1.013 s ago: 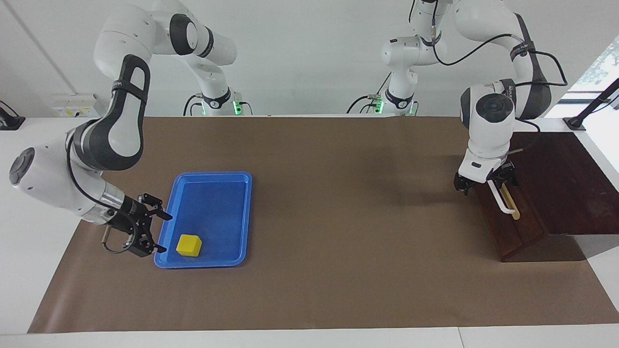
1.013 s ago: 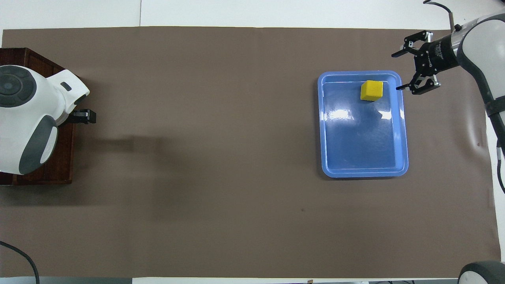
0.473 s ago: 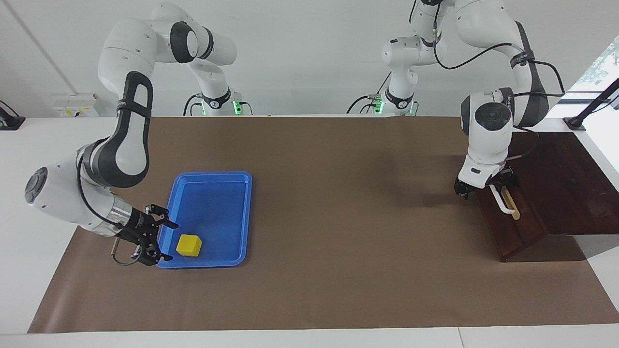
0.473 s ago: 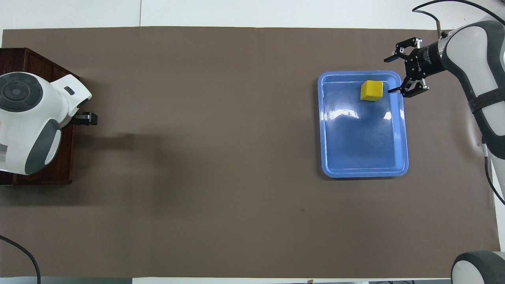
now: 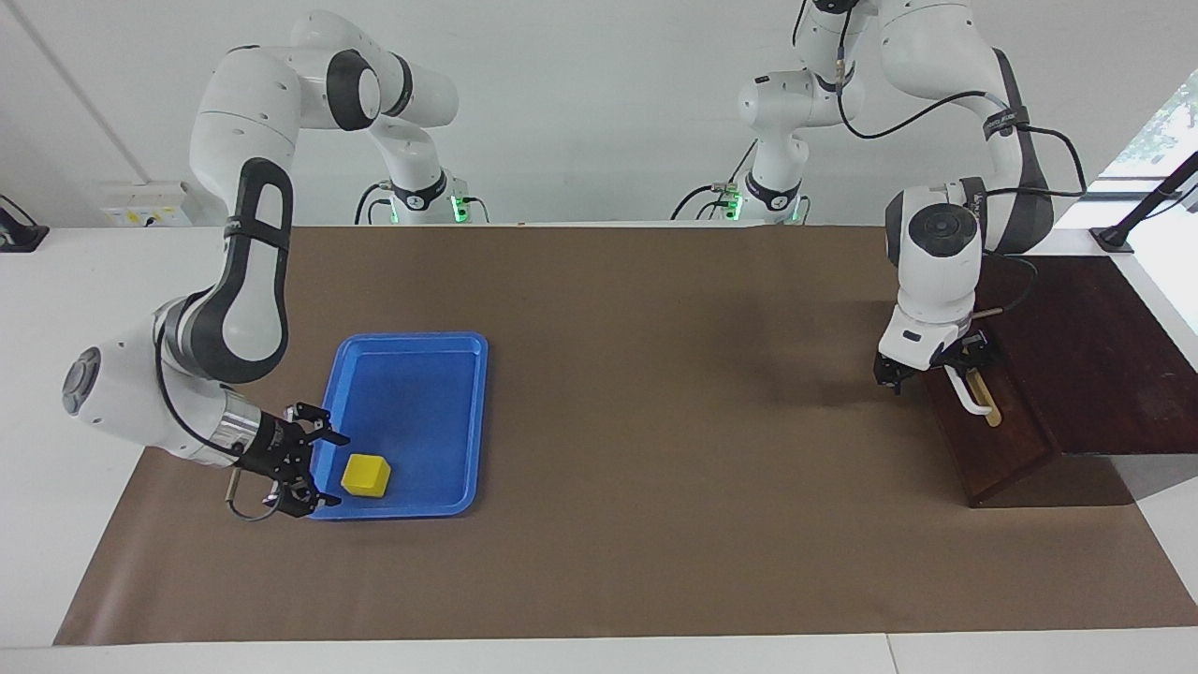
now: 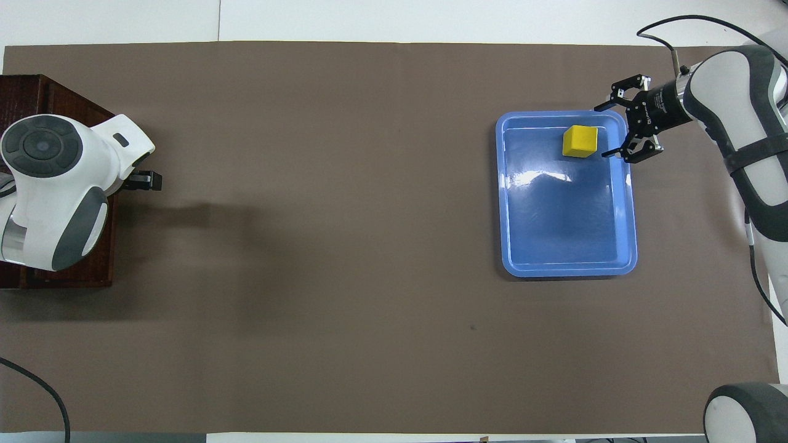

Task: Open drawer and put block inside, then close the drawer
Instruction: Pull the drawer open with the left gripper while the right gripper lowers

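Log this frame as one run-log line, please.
drawer: shut | block: in tray | left end effector: at handle | right end effector: open, beside block

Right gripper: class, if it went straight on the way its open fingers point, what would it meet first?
Probably the yellow block in the blue tray; the right gripper points across the tray's rim at it, though its height is unclear.

**Both arms reached out low, wrists bent**

The right gripper point(image 5: 314, 463) is held low and level, its fingers point(image 6: 609, 152) spread wide apart. The left gripper point(image 5: 936, 367) is pointed downward from a bent wrist; its fingers are parted wide too.
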Available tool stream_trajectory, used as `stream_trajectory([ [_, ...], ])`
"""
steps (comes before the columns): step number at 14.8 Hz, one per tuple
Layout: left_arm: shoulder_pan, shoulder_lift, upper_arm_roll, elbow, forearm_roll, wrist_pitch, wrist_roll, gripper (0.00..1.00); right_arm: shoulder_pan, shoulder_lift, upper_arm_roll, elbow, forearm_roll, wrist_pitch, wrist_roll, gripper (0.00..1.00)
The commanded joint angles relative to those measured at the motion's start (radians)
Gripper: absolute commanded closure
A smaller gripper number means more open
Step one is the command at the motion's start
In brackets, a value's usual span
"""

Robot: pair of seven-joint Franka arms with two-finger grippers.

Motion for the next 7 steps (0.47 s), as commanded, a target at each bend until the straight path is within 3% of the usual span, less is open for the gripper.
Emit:
stream_trajectory([
  [1,-0.061,0.004,0.003,0.000,0.015,0.011,-0.041,0.00,-0.007,-0.006,0.001,-0.027,0.031,0.003,-0.039,0.00],
  [7,-0.149,0.004,0.003,0.016,0.011,-0.026,-0.104,0.00,-0.005,-0.014,0.000,-0.064,0.060,0.007,-0.036,0.00],
])
